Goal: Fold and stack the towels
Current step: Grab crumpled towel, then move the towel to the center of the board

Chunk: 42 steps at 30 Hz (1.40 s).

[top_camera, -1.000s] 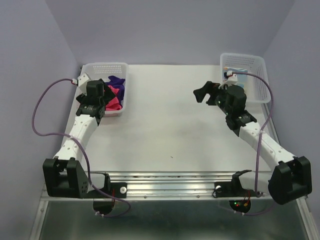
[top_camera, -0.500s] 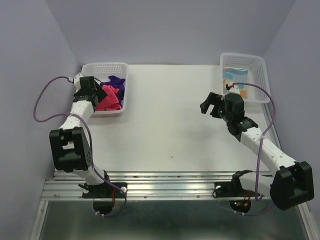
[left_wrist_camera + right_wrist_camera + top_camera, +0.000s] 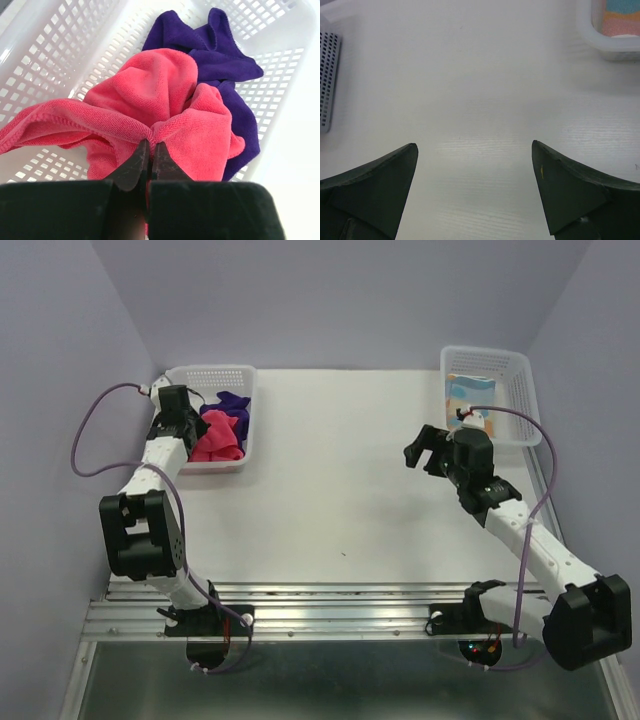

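My left gripper [image 3: 150,146] pinches a fold of the pink towel [image 3: 165,100], beside the purple towel [image 3: 220,60] in the left basket [image 3: 55,55]. My right gripper [image 3: 474,145] hangs wide open; the blue-and-orange towel [image 3: 620,15] lies in the right basket [image 3: 605,47].

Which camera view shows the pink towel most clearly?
The left wrist view: the pink towel fills it, pinched by the left gripper. The top view shows it small, inside a basket. The right wrist view misses it.
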{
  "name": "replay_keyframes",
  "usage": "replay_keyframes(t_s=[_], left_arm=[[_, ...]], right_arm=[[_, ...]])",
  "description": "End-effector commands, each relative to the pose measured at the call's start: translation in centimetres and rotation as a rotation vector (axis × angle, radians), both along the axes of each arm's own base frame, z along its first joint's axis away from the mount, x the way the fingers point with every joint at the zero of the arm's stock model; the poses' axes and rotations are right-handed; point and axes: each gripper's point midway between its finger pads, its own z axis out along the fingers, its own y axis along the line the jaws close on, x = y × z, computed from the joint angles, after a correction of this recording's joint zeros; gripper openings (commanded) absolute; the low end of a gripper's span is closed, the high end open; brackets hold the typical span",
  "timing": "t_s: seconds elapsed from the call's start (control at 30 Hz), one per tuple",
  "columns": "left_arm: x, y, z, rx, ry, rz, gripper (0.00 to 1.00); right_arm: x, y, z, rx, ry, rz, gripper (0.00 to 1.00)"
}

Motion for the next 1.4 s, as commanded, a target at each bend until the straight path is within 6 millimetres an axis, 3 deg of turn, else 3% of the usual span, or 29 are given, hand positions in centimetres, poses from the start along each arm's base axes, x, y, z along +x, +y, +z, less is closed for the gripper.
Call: replay_keyframes(t_s=[0.0,0.07,0.27,0.33,0.37,0.4,0.43,0.5,0.53,0.63,0.7,0.73,0.8,0.83,0.93,0.97,1.07,1.23,1.27,1.3,1.33,1.37], left_arm=[[0.2,-0.3,8.1,0.022,-0.238,-0.045,0.00],[-0.2,-0.6,10.9,0.024,-0.306,-0.053,0.00],[-3.1,-1.1,24.1,0.039,-0.614,-0.054,0.00],[-3.6,-1.6,27.6,0.042,-0.684,-0.082,0.00],[-4.2,-2.1,31.3,0.046,-0.757,-0.111,0.00],[-4.0,-3.1,32.2,0.031,-0.769,-0.165,0.00],[-4.7,-4.9,35.2,0.011,-0.829,-0.260,0.00],[-5.2,-7.3,37.2,-0.010,-0.872,-0.357,0.00],[-6.0,-8.4,39.3,-0.009,-0.915,-0.393,0.00],[-7.6,-12.4,42.4,-0.028,-0.987,-0.486,0.00],[-8.6,-15.0,43.7,-0.026,-1.018,-0.566,0.00],[-9.2,-17.7,43.8,-0.056,-1.023,-0.658,0.00],[-10.8,-20.4,45.3,-0.084,-1.060,-0.762,0.00],[-11.9,-22.7,45.8,-0.117,-1.075,-0.850,0.00],[-12.8,-26.2,46.0,-0.154,-1.080,-0.973,0.00],[-13.8,-27.4,46.9,-0.169,-1.102,-1.017,0.00],[-13.8,-29.2,47.1,-0.195,-1.101,-1.092,0.00],[-12.5,-30.4,44.4,-0.190,-1.042,-1.135,0.00],[-11.1,-31.0,40.7,-0.194,-0.962,-1.133,0.00],[-10.7,-31.1,38.6,-0.183,-0.928,-1.132,0.00],[-9.9,-30.9,34.1,-0.185,-0.855,-1.104,0.00],[-10.5,-30.2,35.6,-0.175,-0.902,-1.078,0.00]], right_arm=[[-0.3,-0.5,1.7,-0.003,-0.063,-0.010,1.00],[-0.5,-0.4,2.0,0.000,-0.074,0.001,1.00],[-1.0,-0.2,3.2,0.048,-0.141,0.007,1.00],[-1.0,-0.6,5.2,0.076,-0.231,-0.019,1.00],[-1.1,-0.7,6.0,0.094,-0.261,-0.028,1.00],[-1.3,-0.8,7.5,0.118,-0.313,-0.031,1.00],[-1.5,-0.9,7.8,0.131,-0.330,-0.035,1.00],[-2.0,-1.1,9.1,0.185,-0.366,-0.055,1.00],[-2.1,-1.3,9.2,0.202,-0.368,-0.075,1.00],[-2.5,-1.2,9.5,0.230,-0.386,-0.067,1.00],[-2.6,-1.3,9.6,0.222,-0.387,-0.072,1.00],[-2.7,-1.8,9.4,0.212,-0.377,-0.095,1.00],[-2.7,-2.4,9.0,0.199,-0.346,-0.134,1.00],[-2.6,-3.2,8.8,0.192,-0.337,-0.180,1.00],[-3.0,-4.3,8.0,0.157,-0.282,-0.237,1.00],[-3.1,-5.0,7.8,0.146,-0.271,-0.279,1.00],[-3.8,-6.7,7.6,0.129,-0.234,-0.374,1.00],[-5.8,-8.9,8.2,0.108,-0.258,-0.463,1.00],[-6.0,-9.2,8.2,0.106,-0.263,-0.472,1.00],[-6.3,-9.4,8.0,0.105,-0.265,-0.479,1.00],[-6.7,-9.6,8.2,0.109,-0.278,-0.481,1.00],[-6.8,-9.6,8.2,0.110,-0.280,-0.483,1.00]])
